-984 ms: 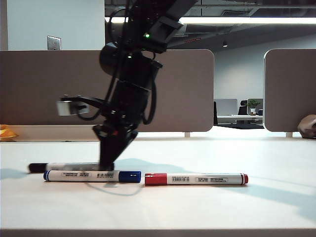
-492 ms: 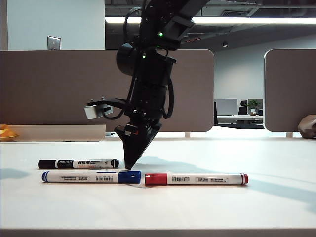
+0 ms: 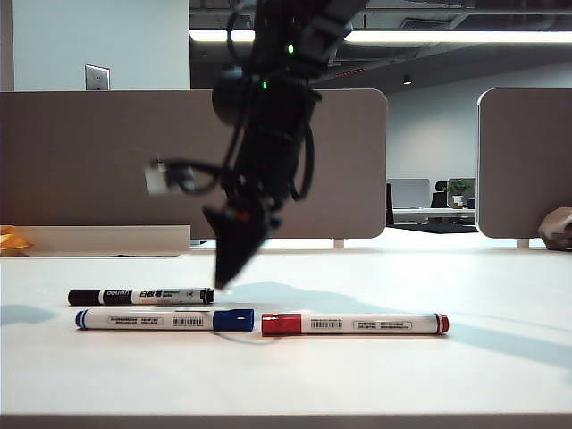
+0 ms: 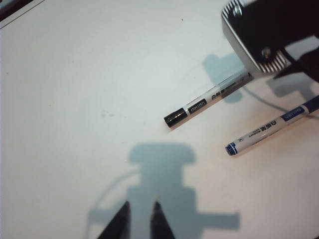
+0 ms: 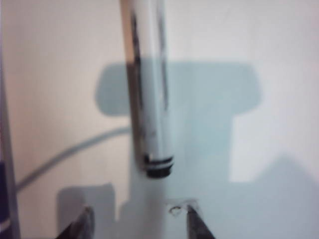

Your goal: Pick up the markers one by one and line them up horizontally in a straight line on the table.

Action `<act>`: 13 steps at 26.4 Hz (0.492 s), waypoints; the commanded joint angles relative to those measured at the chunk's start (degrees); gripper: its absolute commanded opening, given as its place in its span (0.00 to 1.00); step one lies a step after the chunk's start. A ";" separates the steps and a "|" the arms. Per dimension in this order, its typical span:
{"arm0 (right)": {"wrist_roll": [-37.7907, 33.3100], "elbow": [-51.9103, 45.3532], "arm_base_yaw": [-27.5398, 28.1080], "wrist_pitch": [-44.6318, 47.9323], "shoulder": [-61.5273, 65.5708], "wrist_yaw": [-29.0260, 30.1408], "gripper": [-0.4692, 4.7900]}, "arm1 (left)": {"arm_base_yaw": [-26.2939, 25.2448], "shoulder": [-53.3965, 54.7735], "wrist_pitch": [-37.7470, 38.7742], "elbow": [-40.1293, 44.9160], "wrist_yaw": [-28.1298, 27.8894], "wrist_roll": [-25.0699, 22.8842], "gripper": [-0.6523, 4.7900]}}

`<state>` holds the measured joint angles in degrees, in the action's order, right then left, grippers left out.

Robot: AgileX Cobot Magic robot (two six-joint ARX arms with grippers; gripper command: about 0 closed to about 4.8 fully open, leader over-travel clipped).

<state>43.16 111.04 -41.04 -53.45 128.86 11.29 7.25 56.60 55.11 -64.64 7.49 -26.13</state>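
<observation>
Table (image 3: 500, 375) first: a broad off-white matte top carrying all three markers, with the blue-capped marker (image 3: 165, 319) taken as the landmark. Right arm hangs above the blue-capped marker's cap end, its right gripper (image 3: 222, 279) clear of the surface, jaws parted and empty. Left gripper (image 4: 141, 219) hovers over bare table well away from the blue-capped marker, fingers apart, holding nothing. Red-capped marker (image 3: 354, 323) lies end to end with the blue one, cap to cap, almost touching. Black-capped marker (image 3: 141, 296) lies just behind the blue-capped marker, parallel to it, not in its row.

Judged from this, the placing step for the black marker looks finished, yet it makes a second row; the next move probably calls for regripping it mid-barrel and setting it at a free end of the line. All three are slim white barrels with barcode labels; the right wrist view is too blurred to read more
</observation>
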 commanded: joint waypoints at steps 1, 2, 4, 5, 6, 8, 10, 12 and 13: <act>0.11 4.35 -0.17 1.18 -0.61 2.19 0.46 | -0.11 -0.13 -0.37 -0.22 0.31 -0.24 0.22; 0.09 5.38 -0.17 1.25 -0.61 3.52 0.46 | -0.11 -0.13 -0.39 -0.22 0.26 -0.22 0.22; -0.07 5.64 -0.22 1.42 -0.59 5.05 0.47 | -0.11 -0.13 -0.37 -0.22 0.28 -0.22 0.22; -0.07 5.57 -0.22 1.36 -0.55 6.12 0.47 | -0.11 -0.15 -0.37 -0.22 0.28 -0.22 0.22; -0.04 5.53 -0.37 1.79 -0.22 6.71 0.47 | -0.11 -0.15 -0.37 -0.22 0.26 -0.22 0.22; -0.09 5.53 -1.18 3.10 0.26 6.88 0.47 | -0.11 -0.31 -0.13 -0.22 0.26 -0.22 0.22; -0.44 5.53 -1.88 4.11 0.92 6.71 0.47 | -0.11 -0.35 0.11 -0.22 0.26 -0.22 0.22; -1.03 5.53 -2.03 4.46 1.27 6.67 0.47 | -0.11 -0.37 0.09 -0.22 0.26 -0.22 0.22; -1.03 5.55 -2.12 4.59 1.66 6.69 0.47 | -0.11 -0.37 0.09 -0.22 0.26 -0.22 0.22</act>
<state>42.50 116.29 -43.13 -49.58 130.30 17.69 7.27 56.51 55.33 -64.64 7.49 -26.13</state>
